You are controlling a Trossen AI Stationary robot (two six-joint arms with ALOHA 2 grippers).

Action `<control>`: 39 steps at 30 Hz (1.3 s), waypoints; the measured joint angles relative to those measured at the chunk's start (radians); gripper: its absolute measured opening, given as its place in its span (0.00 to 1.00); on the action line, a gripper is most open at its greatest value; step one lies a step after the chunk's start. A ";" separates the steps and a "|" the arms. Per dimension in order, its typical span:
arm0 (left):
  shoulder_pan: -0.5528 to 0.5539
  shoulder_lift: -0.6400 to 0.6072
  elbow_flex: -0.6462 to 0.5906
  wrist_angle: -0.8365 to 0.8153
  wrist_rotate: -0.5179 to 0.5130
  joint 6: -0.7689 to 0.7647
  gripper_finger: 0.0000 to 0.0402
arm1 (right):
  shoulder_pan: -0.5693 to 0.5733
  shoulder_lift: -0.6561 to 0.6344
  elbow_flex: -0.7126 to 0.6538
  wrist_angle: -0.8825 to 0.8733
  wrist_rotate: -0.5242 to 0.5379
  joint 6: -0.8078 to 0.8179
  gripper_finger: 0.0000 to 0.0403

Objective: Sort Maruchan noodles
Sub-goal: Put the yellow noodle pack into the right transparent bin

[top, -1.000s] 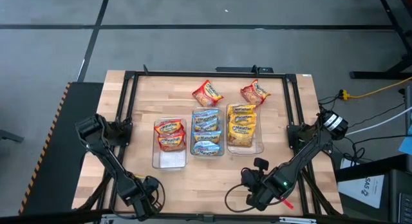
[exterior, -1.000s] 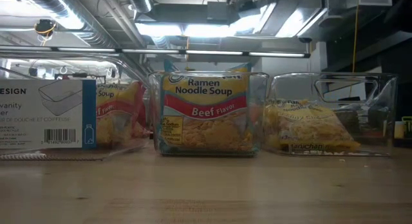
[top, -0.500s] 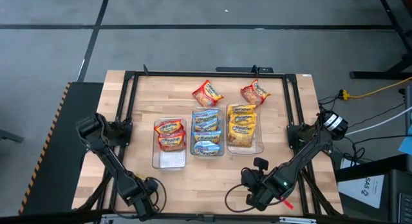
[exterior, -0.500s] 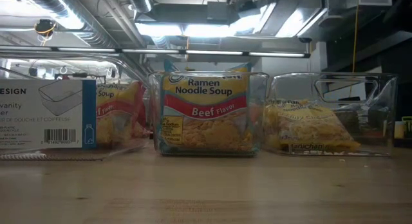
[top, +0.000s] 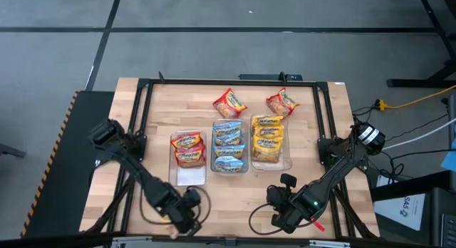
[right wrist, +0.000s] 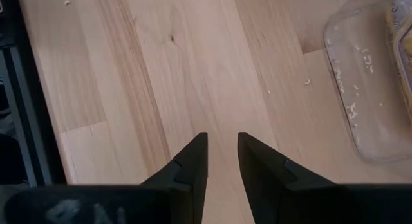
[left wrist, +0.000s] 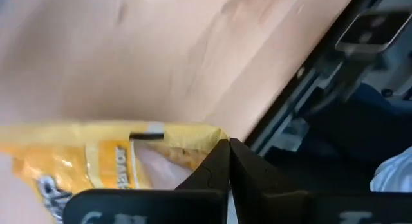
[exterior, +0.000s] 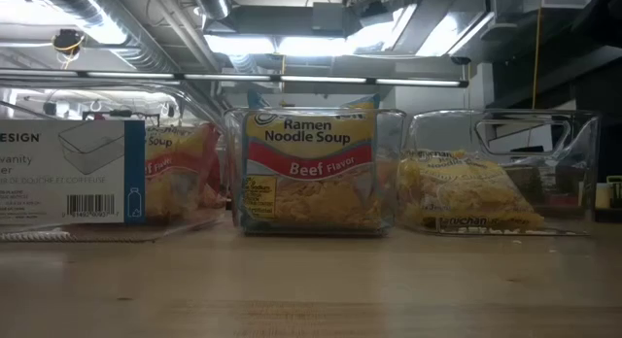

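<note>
A yellow Maruchan packet point(left wrist: 96, 166) fills the lower part of the left wrist view, at my left gripper point(left wrist: 228, 147), which is shut on it. That gripper point(top: 185, 219) is by the table's near edge, in front of the left bin. Three clear bins sit mid-table: the left bin point(top: 187, 175) holds red packets point(top: 188, 148), the middle bin blue packets point(top: 229, 145), the right bin yellow packets point(top: 268, 141). Two loose red-orange packets point(top: 229, 102) point(top: 282, 102) lie flat near the far edge. My right gripper point(right wrist: 222, 143) is open above bare wood near the near edge point(top: 283, 218). My left gripper pinches the yellow packet by its sealed end near a corner point(left wrist: 205, 139), between the two shut fingers. The rest of the packet spreads away to one side of the fingers. Whether any of it touches the table I cannot tell.
A black metal frame point(top: 142, 88) runs round the table top. The right bin's corner point(right wrist: 370, 95) is close ahead of my right gripper. Bare wood lies between the bins and the near edge point(top: 228, 198). In the low view the bins point(exterior: 313, 168) stand side by side.
My left arm has swung along the near edge toward the table's right, its gripper moving from the near left corner to in front of the left bin and turning as it went.
</note>
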 joint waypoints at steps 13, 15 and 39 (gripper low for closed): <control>0.215 -0.001 0.144 0.129 -0.019 0.484 0.00 | 0.000 0.000 0.000 0.000 0.000 0.002 0.22; 0.232 -0.002 0.183 0.129 -0.031 0.544 0.00 | 0.000 0.000 0.000 0.001 0.000 0.002 0.22; 0.315 -0.003 0.367 0.126 -0.010 0.847 0.00 | -0.055 0.000 0.001 0.050 0.317 -0.162 0.43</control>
